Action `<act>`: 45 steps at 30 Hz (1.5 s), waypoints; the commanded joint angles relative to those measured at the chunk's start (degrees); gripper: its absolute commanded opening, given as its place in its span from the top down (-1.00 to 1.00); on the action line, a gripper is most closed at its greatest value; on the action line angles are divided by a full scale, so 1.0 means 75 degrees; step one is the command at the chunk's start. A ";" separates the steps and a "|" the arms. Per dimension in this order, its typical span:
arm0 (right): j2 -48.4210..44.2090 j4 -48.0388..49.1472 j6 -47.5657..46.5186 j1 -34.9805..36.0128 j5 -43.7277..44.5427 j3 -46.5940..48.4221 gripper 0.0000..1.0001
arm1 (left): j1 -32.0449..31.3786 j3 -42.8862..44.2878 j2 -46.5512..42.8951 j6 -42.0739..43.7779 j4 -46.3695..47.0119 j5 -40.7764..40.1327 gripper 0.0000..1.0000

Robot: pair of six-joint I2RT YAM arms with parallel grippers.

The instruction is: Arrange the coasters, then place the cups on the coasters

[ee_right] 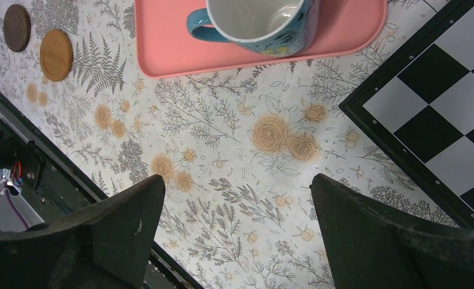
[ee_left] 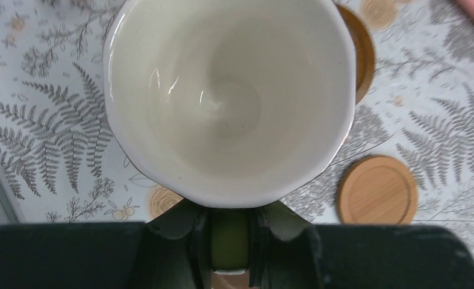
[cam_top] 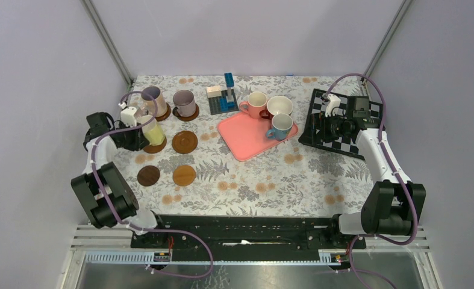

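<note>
Yellow cup point(cam_top: 154, 129) is upright with its mouth up, handle pointing left at the left pincer point(ee_left: 229, 221). That pincer is pressed together on the handle, and the greenish-yellow loop shows between the fingers in the left wrist view. The cup is at the left side of the table point(cam_top: 252, 180), over an orange-brown coaster point(cam_top: 156, 147) whose edge peeks out from under it — cannot tell if the base touches. Inside is glazed white, the rim slightly faceted, the outside pale yellow.

Behind it the pale pink cup point(cam_top: 151, 96) and the mauve cup point(cam_top: 183, 100) stand upright, each on its own brown coaster. There are three bare coasters: a ringed coaster point(cam_top: 185, 142) just right of the yellow cup, and a dark coaster point(cam_top: 149, 176) with a lighter coaster point(cam_top: 185, 175) side by side nearer the arm bases.

The pink tray point(cam_top: 240, 141) lies mid-table and carries the light blue cup point(cam_top: 280, 126), handle pointing left. The salmon cup point(cam_top: 255, 104) and the wide white cup point(cam_top: 279, 106) touch each other at the tray's far edge; cannot tell if they are fully on it. A block toy point(cam_top: 222, 96) stands at the back and a chessboard point(cam_top: 343, 129) lies on the right.

Right pincer point(ee_right: 234, 232) is spread wide and holds nothing. It is at the chessboard's edge — the light blue cup is ahead of it.
</note>
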 commanded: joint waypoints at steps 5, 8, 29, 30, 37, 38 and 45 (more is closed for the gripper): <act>-0.0166 0.0041 -0.0118 -0.0025 -0.0255 -0.0039 -0.97 | 0.0396 0.0724 0.0766 0.1519 0.0287 0.0584 1.00; -0.0107 0.0031 -0.0126 -0.0025 -0.0255 -0.0012 -0.97 | 0.0401 0.0724 0.0876 0.1674 0.0354 0.0628 1.00; -0.0048 0.0021 -0.0140 -0.0025 -0.0232 -0.0004 -0.97 | 0.0405 0.0565 0.1383 0.1782 0.0912 0.0251 0.98; -0.0049 0.0023 -0.0142 -0.0025 -0.0222 -0.0002 -0.97 | 0.0405 0.0556 0.1400 0.1793 0.0912 0.0244 0.98; -0.0028 0.0041 -0.0139 -0.0025 -0.0222 0.0009 -0.97 | 0.0402 0.0572 0.1395 0.1895 0.0944 0.0060 0.83; -0.0030 0.0045 -0.0139 -0.0025 -0.0220 0.0022 -0.97 | 0.0404 0.0577 0.1375 0.1898 0.0947 0.0035 0.79; -0.0053 0.0056 -0.0161 -0.0025 -0.0214 -0.0012 -0.97 | 0.0405 0.0641 0.1327 0.2001 0.0720 0.0021 0.55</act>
